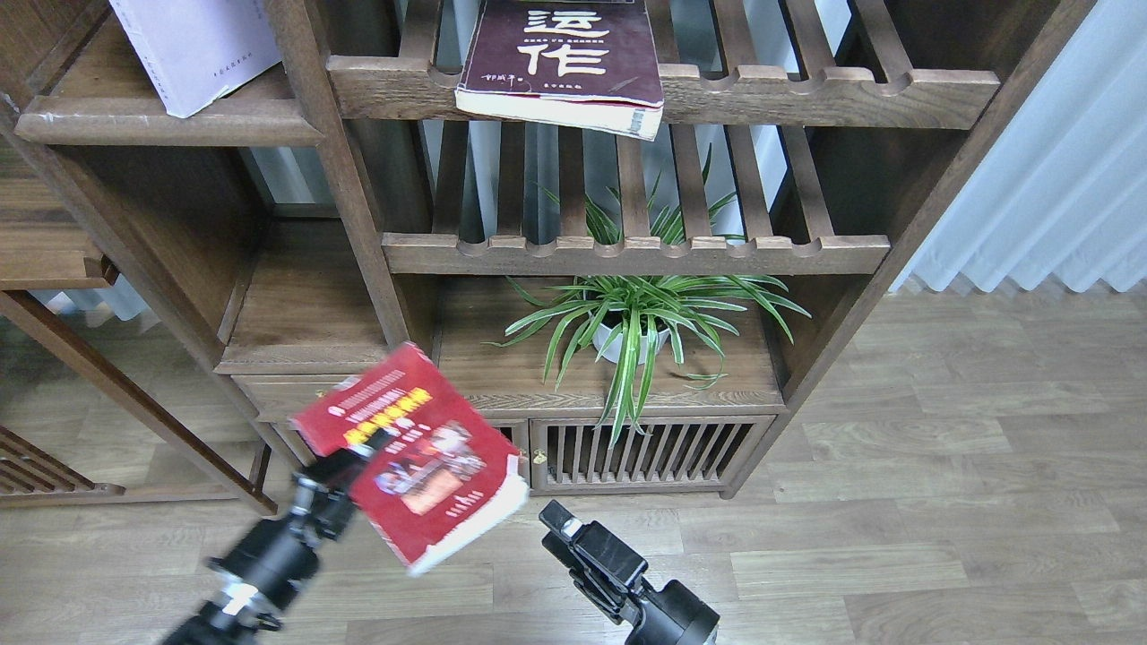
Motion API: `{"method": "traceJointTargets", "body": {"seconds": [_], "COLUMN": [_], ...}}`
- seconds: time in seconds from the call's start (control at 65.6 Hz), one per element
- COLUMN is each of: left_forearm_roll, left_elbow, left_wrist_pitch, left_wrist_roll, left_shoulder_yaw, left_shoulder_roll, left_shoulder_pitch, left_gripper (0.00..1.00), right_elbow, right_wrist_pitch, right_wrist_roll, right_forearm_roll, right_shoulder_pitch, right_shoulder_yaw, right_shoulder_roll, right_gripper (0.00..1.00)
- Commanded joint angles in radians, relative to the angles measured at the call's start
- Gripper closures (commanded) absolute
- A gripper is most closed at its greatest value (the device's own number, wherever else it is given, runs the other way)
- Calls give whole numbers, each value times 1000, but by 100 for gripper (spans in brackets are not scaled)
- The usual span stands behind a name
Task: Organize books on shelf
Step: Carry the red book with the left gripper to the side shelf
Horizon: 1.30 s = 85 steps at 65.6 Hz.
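**A:** Look at your left gripper (354, 461) first. What is it doing?

**B:** It is clamped on the red book (412, 457), at the book's left edge. The book is up in the air, tilted, with its cover facing you. It is blurry, so you cannot read the small words on it.

**A:** And your right gripper (557, 520)?

**B:** It is apart from the red book, just to the right of it, and holds nothing. It looks dark and seen end-on, so you cannot tell if its fingers are spread or closed.

**A:** Where are the other books?

**B:** The pale lavender book (193, 49) stands on the solid dark shelf (170, 125) at the top left, near that board's front edge. The maroon book (564, 58) (the one with big white characters) lies flat on the top slatted shelf (806, 85), and its near end sticks out past the front rail.

**A:** Anything else you can see?

**B:** A green plant (641, 313) in a white pot sits on the low board, under the second slatted shelf (780, 253). The wooden floor (941, 502) is below your arms.
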Motion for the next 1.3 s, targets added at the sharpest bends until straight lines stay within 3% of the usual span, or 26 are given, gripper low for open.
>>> {"method": "traceJointTargets", "body": {"seconds": [0.0,0.183,0.259,0.595,0.992,1.037,1.281], "left_forearm_roll": [69,133,216,310,558,593,626], "left_elbow": [-86,-175,-193,-238,-72,-32,67], "left_wrist_pitch": [0,0,0,0,0,0,0], "left_wrist_roll": [62,185,185,185,185,185,185], "left_shoulder_yaw": [-180,-387,-497,-755,-721,-666,-531], "left_shoulder_roll": [47,86,158,350,418,418,419], "left_shoulder_pitch": [37,43,43,-10,-391,-477,-670], "left_gripper": [95,95,95,95,95,95,95], "right_elbow": [-9,-14,-23,-20,-6,6,9], "right_wrist_pitch": [0,0,0,0,0,0,0], "right_wrist_roll": [-4,-4,-6,-4,10,7,5], "right_forearm_roll": [-5,-7,-8,-5,1,2,2], "right_shoulder_pitch": [1,14,16,60,91,80,74], "right_shoulder_yaw": [-3,-3,-15,-3,28,26,26], "right_shoulder_roll": [0,0,0,0,0,0,0], "right_gripper": [0,0,0,0,0,0,0]}}
